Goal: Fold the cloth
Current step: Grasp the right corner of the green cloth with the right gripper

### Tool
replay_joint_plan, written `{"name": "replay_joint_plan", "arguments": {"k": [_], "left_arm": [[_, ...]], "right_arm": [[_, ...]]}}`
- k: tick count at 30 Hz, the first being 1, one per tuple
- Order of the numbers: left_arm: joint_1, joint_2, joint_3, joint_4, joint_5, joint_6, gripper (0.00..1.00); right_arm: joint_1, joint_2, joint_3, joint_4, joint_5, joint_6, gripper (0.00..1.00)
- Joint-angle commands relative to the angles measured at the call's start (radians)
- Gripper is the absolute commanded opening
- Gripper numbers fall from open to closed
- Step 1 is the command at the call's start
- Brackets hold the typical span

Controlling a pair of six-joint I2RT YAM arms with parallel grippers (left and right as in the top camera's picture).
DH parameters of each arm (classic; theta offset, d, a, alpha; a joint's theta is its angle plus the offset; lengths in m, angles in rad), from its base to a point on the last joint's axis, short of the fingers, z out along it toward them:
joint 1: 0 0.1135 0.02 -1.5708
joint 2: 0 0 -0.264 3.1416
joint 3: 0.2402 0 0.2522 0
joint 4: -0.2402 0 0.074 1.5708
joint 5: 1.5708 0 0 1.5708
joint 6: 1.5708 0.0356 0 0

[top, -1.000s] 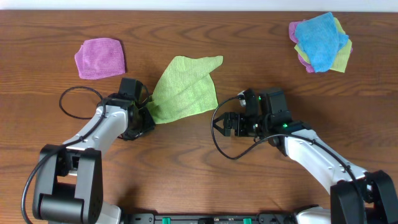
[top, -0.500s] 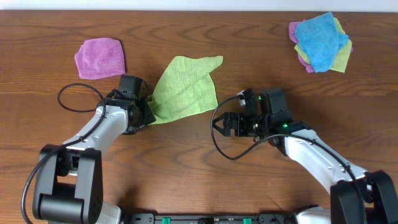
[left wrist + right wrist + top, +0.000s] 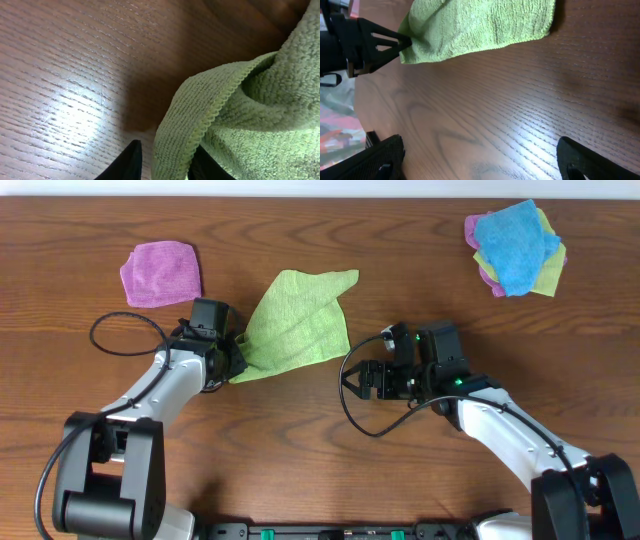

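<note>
A green cloth point(image 3: 298, 318) lies on the wooden table, partly folded, with a point toward the far right. My left gripper point(image 3: 236, 360) is closing on its near-left corner; the left wrist view shows the green hem point(image 3: 200, 120) between the two black fingertips point(image 3: 162, 167), lifted a little off the wood. My right gripper point(image 3: 358, 380) is open and empty, just right of the cloth's near edge. The right wrist view shows its two fingertips wide apart point(image 3: 480, 160) over bare wood, with the cloth point(image 3: 480, 27) and the left gripper beyond.
A folded purple cloth point(image 3: 161, 273) lies at the far left. A pile of blue, yellow and purple cloths point(image 3: 516, 247) lies at the far right. Black cables loop beside each arm.
My left gripper has moved slightly away from me and is closing on the cloth corner. The right arm has not moved.
</note>
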Motion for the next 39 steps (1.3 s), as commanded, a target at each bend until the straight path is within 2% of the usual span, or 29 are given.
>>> {"name": "replay_joint_plan", "arguments": {"k": [1,3,9,13,20,39], "left_arm": [[-0.003,0.034,0.011,0.000,0.011,0.002,0.31],[-0.003,0.051,0.011,0.001,0.026,0.003,0.30],[-0.002,0.056,0.011,0.000,0.026,0.003,0.06],[-0.002,0.056,0.011,-0.001,0.044,0.004,0.06],[-0.002,0.055,0.011,-0.019,0.085,0.031,0.06],[-0.002,0.055,0.011,-0.049,0.110,0.055,0.06]], "right_arm": [[0.006,0.000,-0.003,0.003,-0.019,0.007,0.98],[0.006,0.000,-0.003,0.003,-0.019,0.007,0.98],[0.006,0.001,-0.003,0.002,-0.007,0.007,0.98],[0.006,0.024,-0.003,0.022,0.046,0.007,0.99],[0.006,0.182,-0.003,0.211,0.080,0.030,0.99],[0.016,0.505,-0.002,0.585,0.105,0.135,0.98]]}}
